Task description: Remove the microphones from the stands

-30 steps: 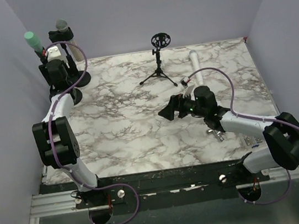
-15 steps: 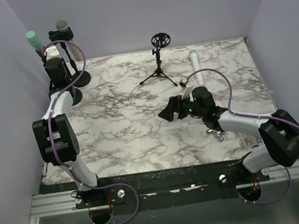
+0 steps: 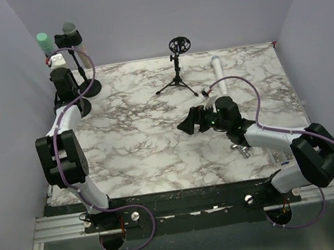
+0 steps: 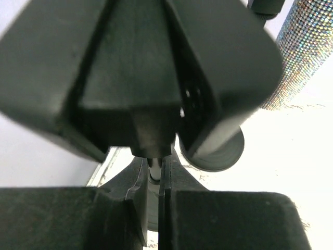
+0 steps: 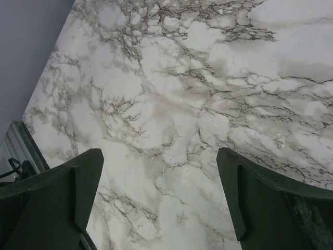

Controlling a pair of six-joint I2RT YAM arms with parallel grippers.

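Two stands rise at the table's far left corner. One carries a green-headed microphone (image 3: 44, 40), the other a grey-headed glittery microphone (image 3: 70, 29) (image 4: 307, 52). My left gripper (image 3: 56, 61) (image 4: 156, 172) is up against the green one's stand, just below its black clip (image 4: 135, 67). Its fingers are shut on the stand's thin rod (image 4: 153, 167), which shows pale in the narrow slit between them. A dark round cylinder end (image 4: 216, 151) pokes out under the clip. My right gripper (image 3: 187, 124) (image 5: 158, 192) hangs open over bare marble mid-table, nothing between its fingers.
A small black tripod stand with an empty ring mount (image 3: 176, 46) stands at the back centre. A white microphone (image 3: 216, 65) lies on the marble to its right. The stands' round bases (image 3: 90, 87) sit close to the left wall. Small metal parts (image 3: 240, 147) lie near the right arm.
My left gripper has stayed about where it was and gone from open to shut on the stand's rod. The green microphone head has shifted right. The right arm has held still.
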